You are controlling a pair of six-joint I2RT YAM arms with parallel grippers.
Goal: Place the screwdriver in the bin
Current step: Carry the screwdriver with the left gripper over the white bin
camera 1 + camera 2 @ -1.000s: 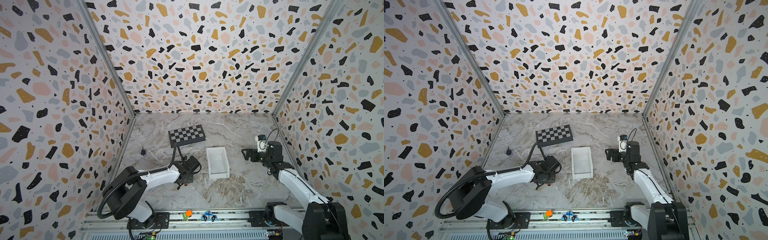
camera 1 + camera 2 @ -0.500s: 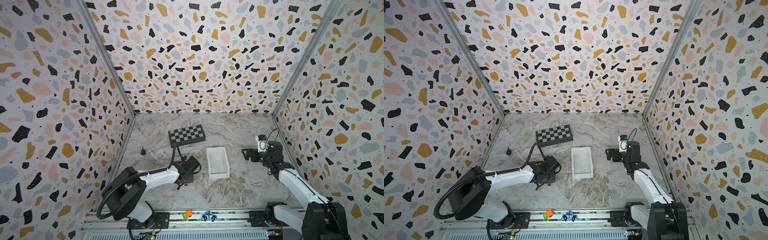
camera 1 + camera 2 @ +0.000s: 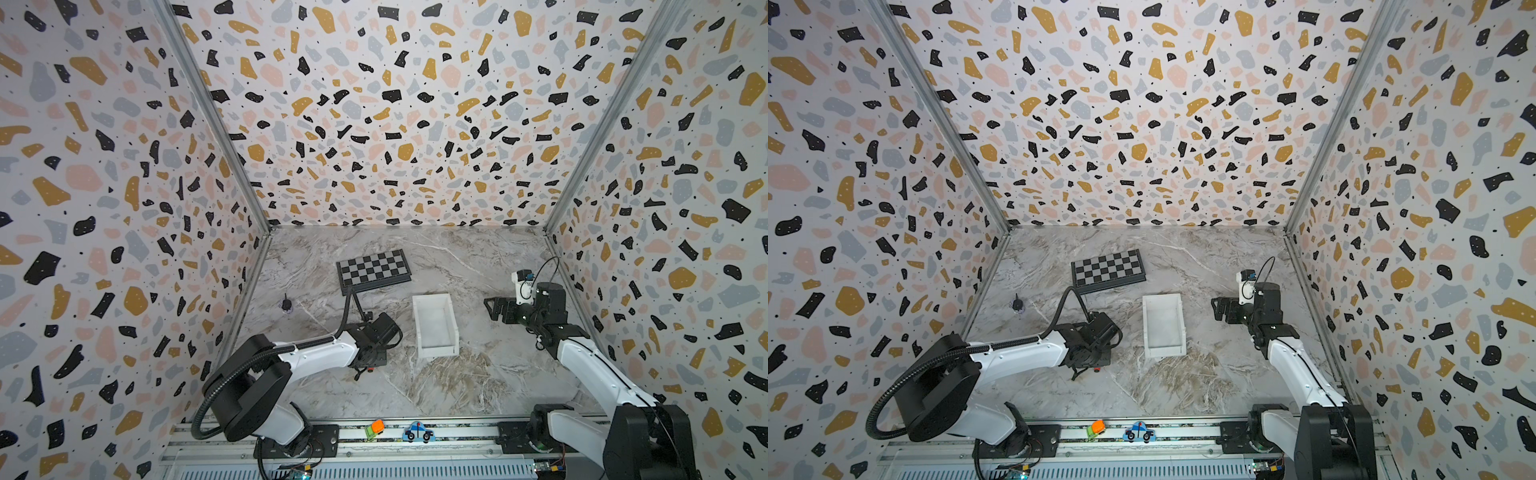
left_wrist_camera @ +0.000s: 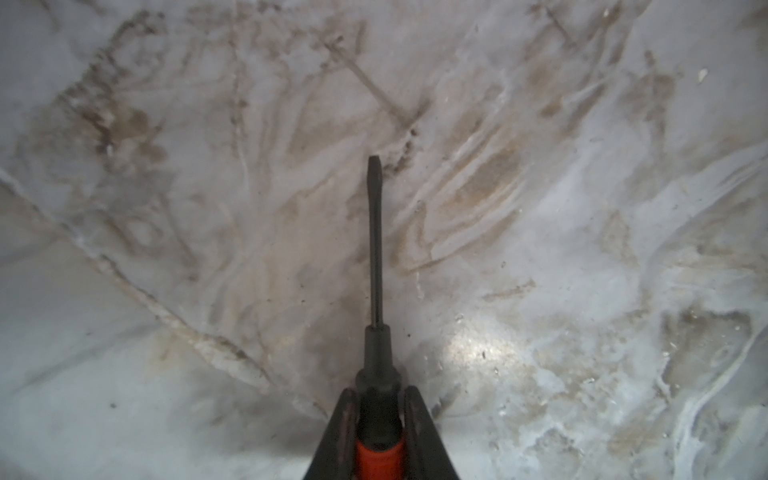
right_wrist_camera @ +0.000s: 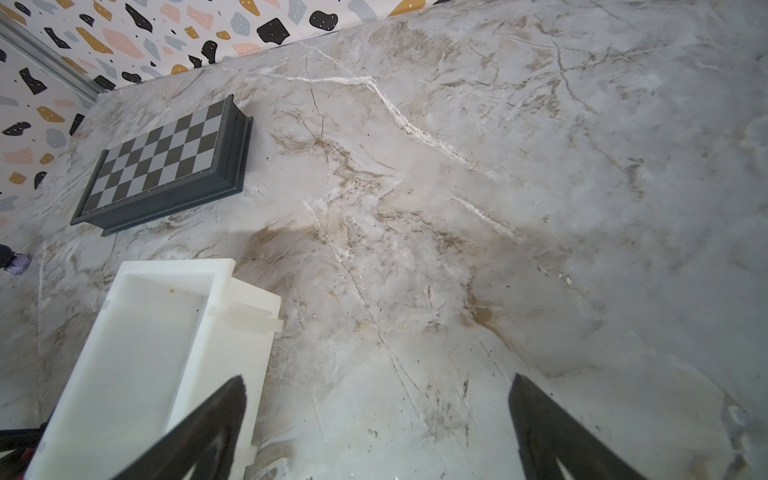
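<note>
The screwdriver (image 4: 375,249) has an orange-red handle, a black collar and a thin dark shaft that points away from the left wrist camera, low over the marble table. My left gripper (image 4: 379,392) is shut on its collar and handle, one finger (image 4: 347,409) on each side. In both top views only a red speck (image 3: 371,369) and the shaft tip (image 3: 1075,376) show below the left gripper (image 3: 368,363). The white bin (image 3: 417,328) (image 3: 1146,328) stands just right of it, holding nothing. My right gripper (image 3: 494,309) (image 5: 376,382) hangs open, right of the bin (image 5: 245,316).
A black-and-grey chessboard (image 3: 373,270) (image 5: 162,166) lies behind the bin. A small dark object (image 3: 286,305) stands near the left wall. On the front rail sit an orange-green toy (image 3: 375,428) and a blue toy car (image 3: 418,432). Patterned walls close in three sides.
The left jaws have closed tighter on the screwdriver. Neither arm has visibly shifted place in the top views.
</note>
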